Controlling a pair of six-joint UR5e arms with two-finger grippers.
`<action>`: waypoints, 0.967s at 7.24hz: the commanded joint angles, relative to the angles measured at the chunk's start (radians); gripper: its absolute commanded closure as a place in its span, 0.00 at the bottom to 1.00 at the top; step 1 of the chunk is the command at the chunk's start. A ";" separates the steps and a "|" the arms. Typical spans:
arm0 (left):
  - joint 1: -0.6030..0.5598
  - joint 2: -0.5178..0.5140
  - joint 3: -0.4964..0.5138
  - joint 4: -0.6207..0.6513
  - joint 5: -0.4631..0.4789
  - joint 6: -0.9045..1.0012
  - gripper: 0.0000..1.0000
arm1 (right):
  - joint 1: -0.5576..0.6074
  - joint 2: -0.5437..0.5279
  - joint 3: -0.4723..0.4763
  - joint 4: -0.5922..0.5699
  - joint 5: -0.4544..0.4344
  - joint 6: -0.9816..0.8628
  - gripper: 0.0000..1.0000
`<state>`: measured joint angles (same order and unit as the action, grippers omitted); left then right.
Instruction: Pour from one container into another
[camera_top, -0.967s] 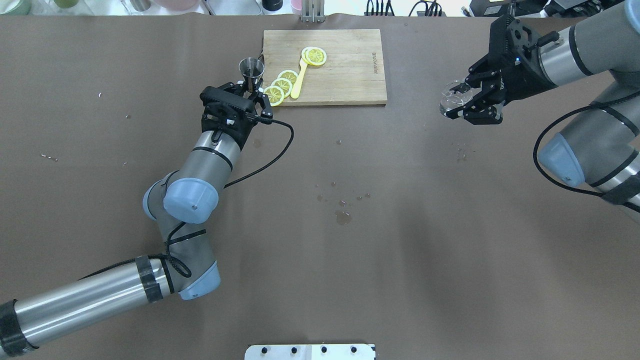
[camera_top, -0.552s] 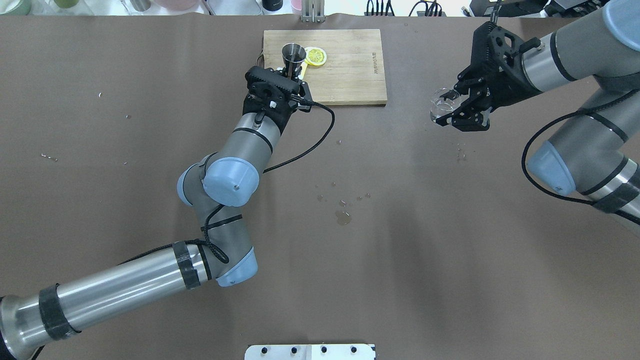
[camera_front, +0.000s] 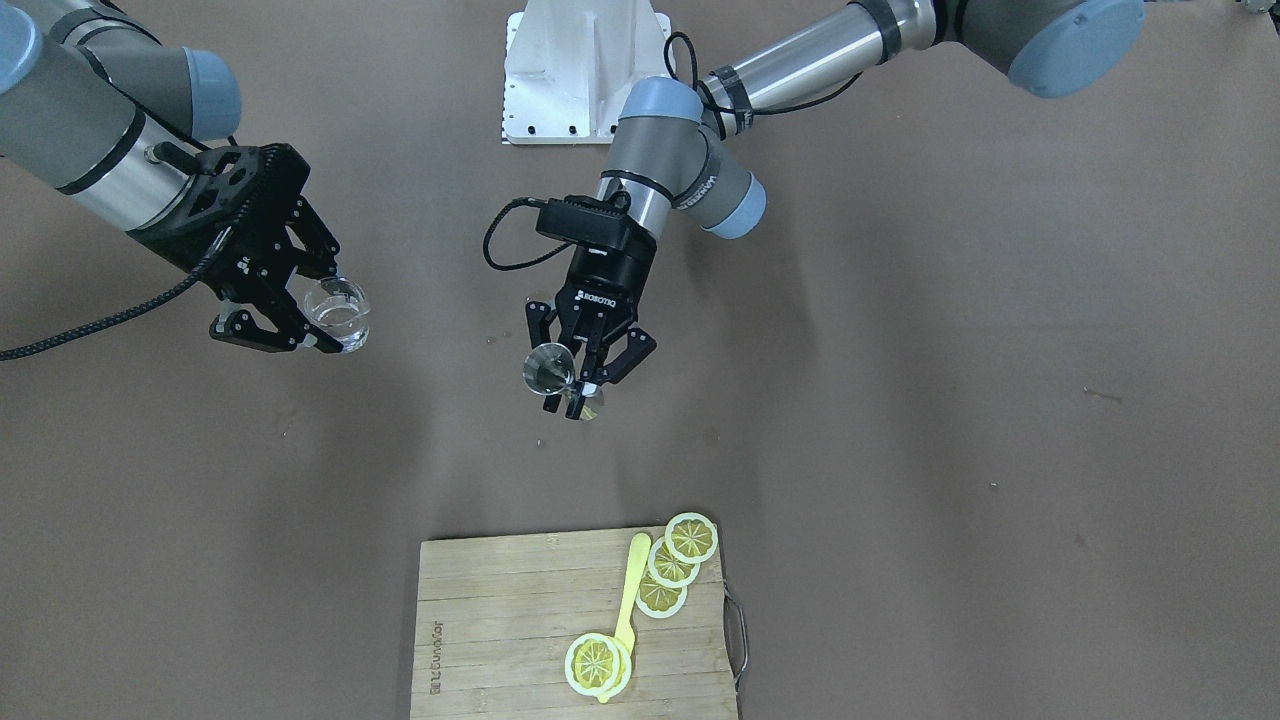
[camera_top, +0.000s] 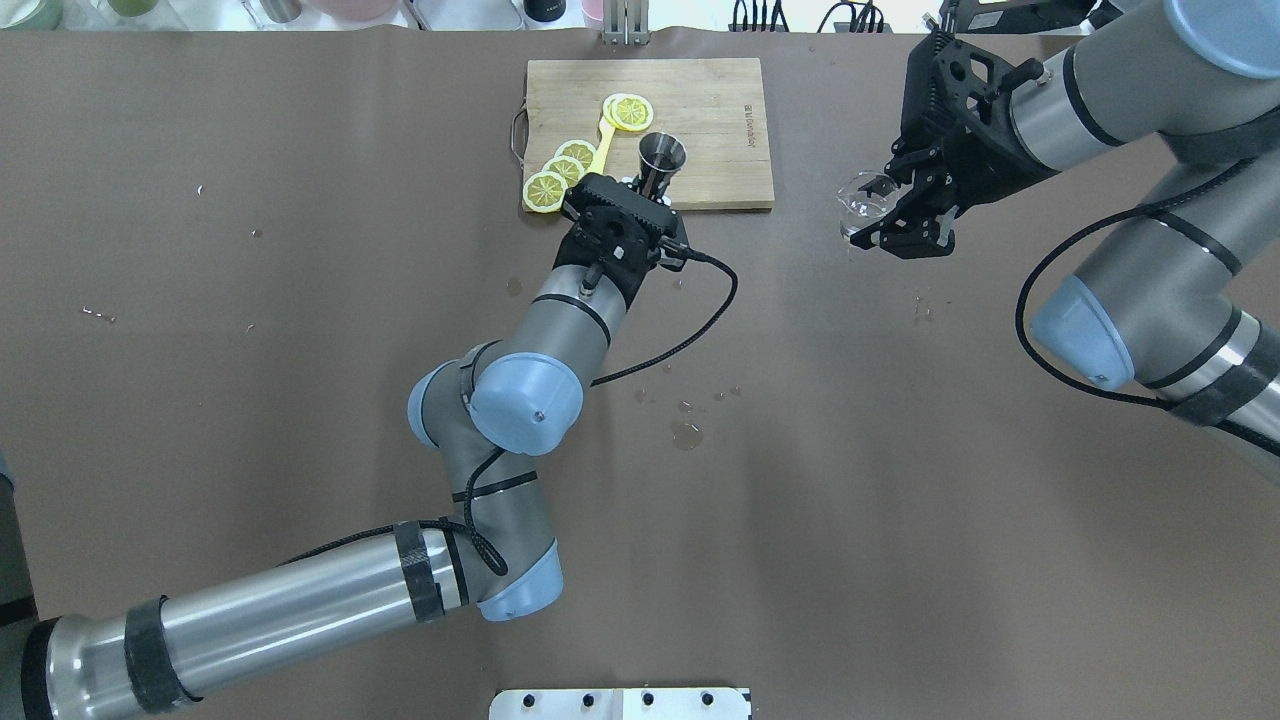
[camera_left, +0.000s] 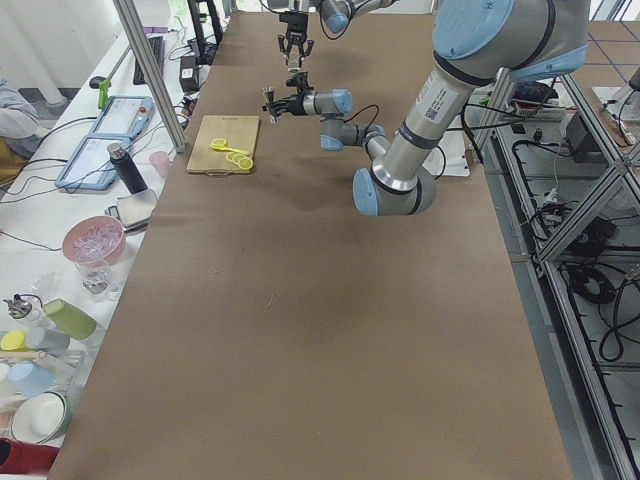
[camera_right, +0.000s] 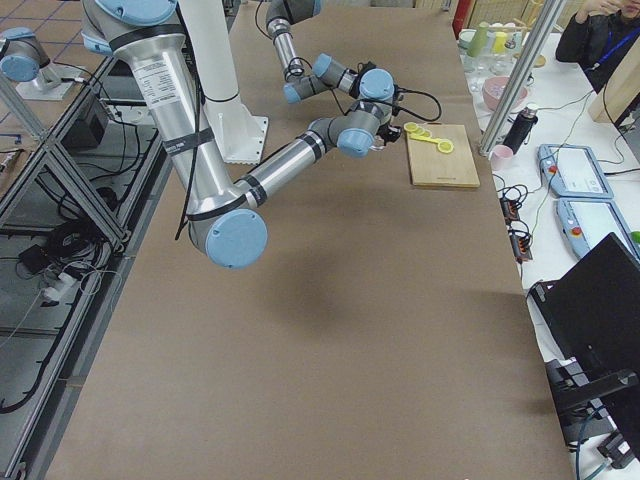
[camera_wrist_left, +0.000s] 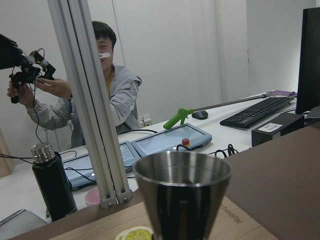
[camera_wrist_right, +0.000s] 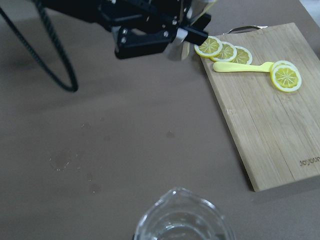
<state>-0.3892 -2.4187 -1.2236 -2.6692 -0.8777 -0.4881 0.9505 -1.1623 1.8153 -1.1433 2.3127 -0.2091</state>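
Nearest us, at the robot's base, a white mounting plate (camera_top: 620, 703) sits at the near edge of the tabletop (camera_top: 200, 400). A little farther out, near the middle, a few wet spots (camera_top: 686, 434) mark the brown cover. The left arm (camera_top: 560, 320) reaches forward past them. Its left tool (camera_front: 574, 392) is clenched around the waist of a steel jigger (camera_top: 661, 156), which is held upright, mouth up, clear of the tabletop. The jigger hangs by the near edge of a wooden cutting board (camera_top: 715, 140). Because it is raised, we cannot tell whether it stands over the board or over the bare cover just short of it. On the board, three overlapping lemon slices (camera_top: 562, 171) lie at the near left corner. A yellow utensil (camera_top: 603, 146) runs from them toward the far side, and more slices (camera_top: 630, 112) lie stacked on its far end. To the right of the board and apart from it, the right tool (camera_front: 322, 318) grips a clear glass cup (camera_top: 858, 202) with a pouring lip, also held off the tabletop, roughly mouth up. We cannot make out what it holds. The two vessels are well apart. Beyond the far edge, past an aluminium post (camera_wrist_left: 90, 100), a person (camera_wrist_left: 112, 95) sits with both hands raised around a black device (camera_wrist_left: 22, 65).
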 joint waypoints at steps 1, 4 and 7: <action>0.042 -0.011 -0.002 0.006 0.008 0.026 1.00 | 0.004 0.023 0.102 -0.172 0.011 -0.050 1.00; 0.058 -0.011 -0.004 0.006 0.008 0.026 1.00 | -0.016 0.024 0.185 -0.288 0.014 -0.064 1.00; 0.058 -0.013 -0.016 0.005 0.009 0.026 1.00 | -0.064 0.061 0.183 -0.441 -0.021 -0.161 1.00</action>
<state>-0.3319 -2.4311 -1.2331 -2.6633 -0.8690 -0.4617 0.8980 -1.1132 2.0000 -1.5088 2.3104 -0.3025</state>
